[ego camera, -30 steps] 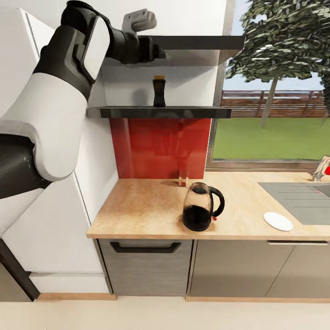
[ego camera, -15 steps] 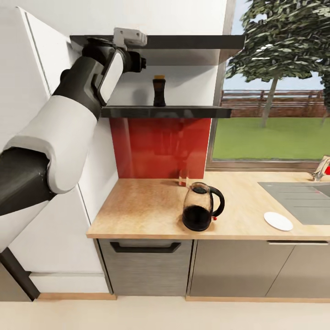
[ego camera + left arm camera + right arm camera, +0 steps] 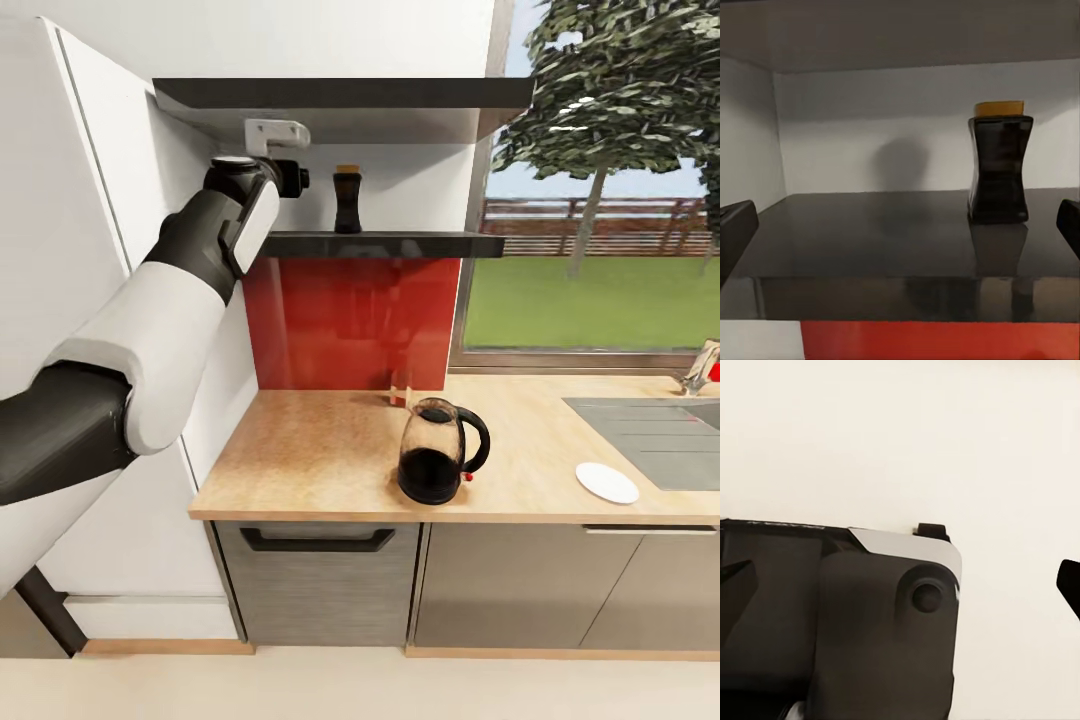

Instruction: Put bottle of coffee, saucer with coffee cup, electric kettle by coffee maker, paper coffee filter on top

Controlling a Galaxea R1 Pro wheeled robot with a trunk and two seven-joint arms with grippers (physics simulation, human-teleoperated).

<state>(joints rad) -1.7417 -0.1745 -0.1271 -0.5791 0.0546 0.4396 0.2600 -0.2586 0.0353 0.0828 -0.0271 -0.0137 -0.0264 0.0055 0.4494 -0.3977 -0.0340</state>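
The bottle of coffee, dark with a yellow lid, stands upright on the lower kitchen shelf. My left gripper is raised to that shelf's level, left of the bottle and apart from it. In the left wrist view the bottle of coffee stands ahead on the glossy shelf, and the left gripper is open with nothing between its fingers. The electric kettle stands on the kitchen countertop, with the white saucer to its right. My right gripper is open and empty.
A second dark shelf hangs close above the left wrist. A white cabinet wall is at the left, a red backsplash below the shelf. The steel sink is inset at the right, by a window.
My left arm has dropped from the upper shelf to the lower shelf's level. The bottle, kettle and saucer have not moved.
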